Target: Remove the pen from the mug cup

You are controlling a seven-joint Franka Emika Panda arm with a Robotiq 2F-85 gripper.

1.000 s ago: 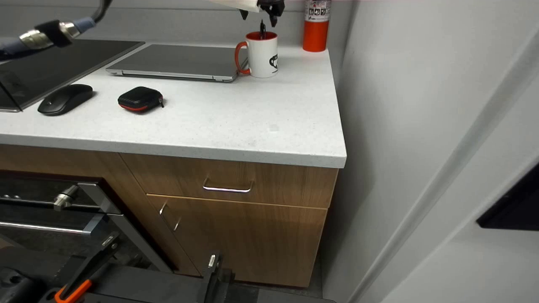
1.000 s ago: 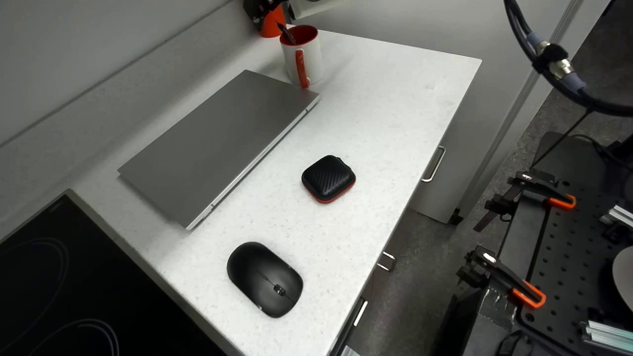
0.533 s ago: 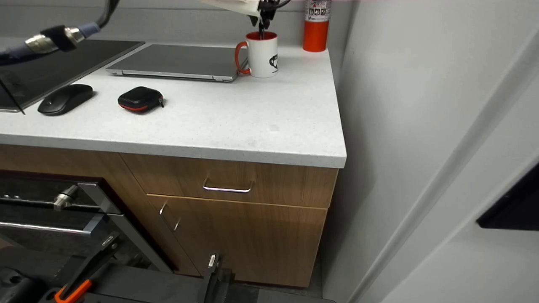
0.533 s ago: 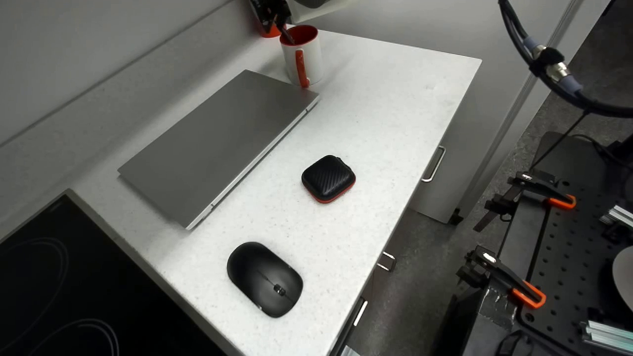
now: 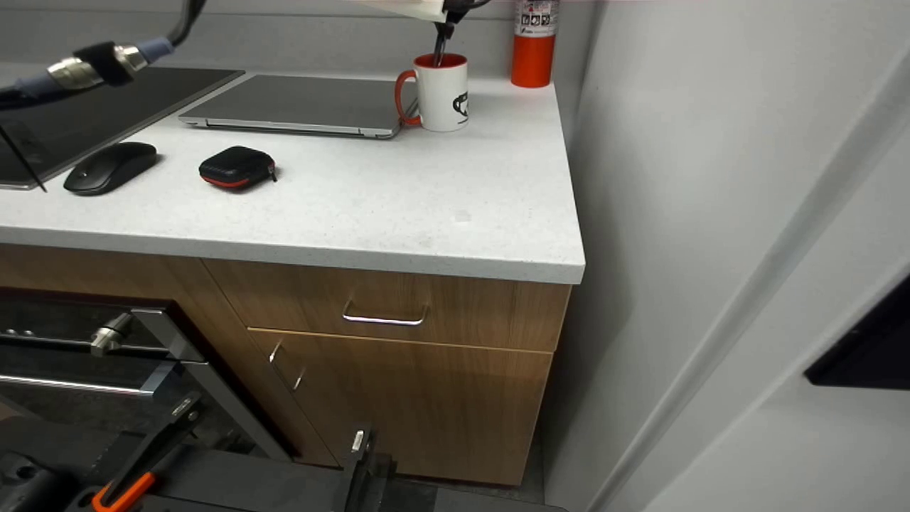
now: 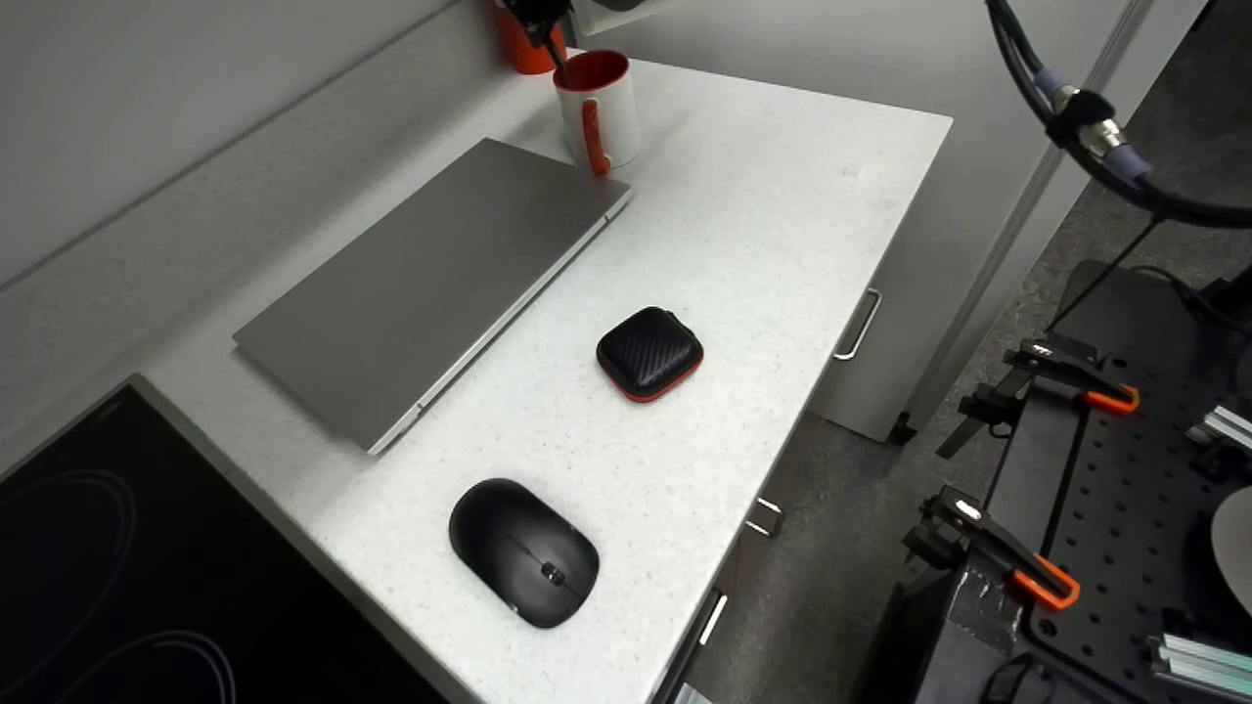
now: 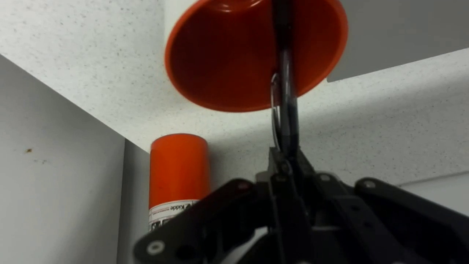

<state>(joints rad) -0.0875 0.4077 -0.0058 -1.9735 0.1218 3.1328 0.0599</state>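
The mug cup (image 5: 442, 99), white with an orange-red inside, rim and handle, stands upright at the back of the counter in both exterior views. Its opening (image 7: 227, 73) fills the top middle of the wrist view. The dark pen (image 7: 288, 102), with its clip visible, leans at the inner wall. Its lower part is inside the mug and its upper end is between the fingers. My gripper (image 7: 287, 156) is shut on that upper end, above the rim. In an exterior view the pen (image 6: 558, 61) slants from the gripper (image 6: 540, 34) into the mug.
A closed grey laptop (image 5: 306, 103) lies beside the mug's handle. The red cylinder with a white label (image 5: 533, 57) stands behind, near the side wall. A black case (image 6: 650, 354) and a black mouse (image 6: 523, 552) are on the counter, beside a dark cooktop (image 6: 147, 577).
The gripper's open jaws came down around the pen and shut on it. It also moved a little sideways, the pen now leaning differently. The mug has barely shifted.
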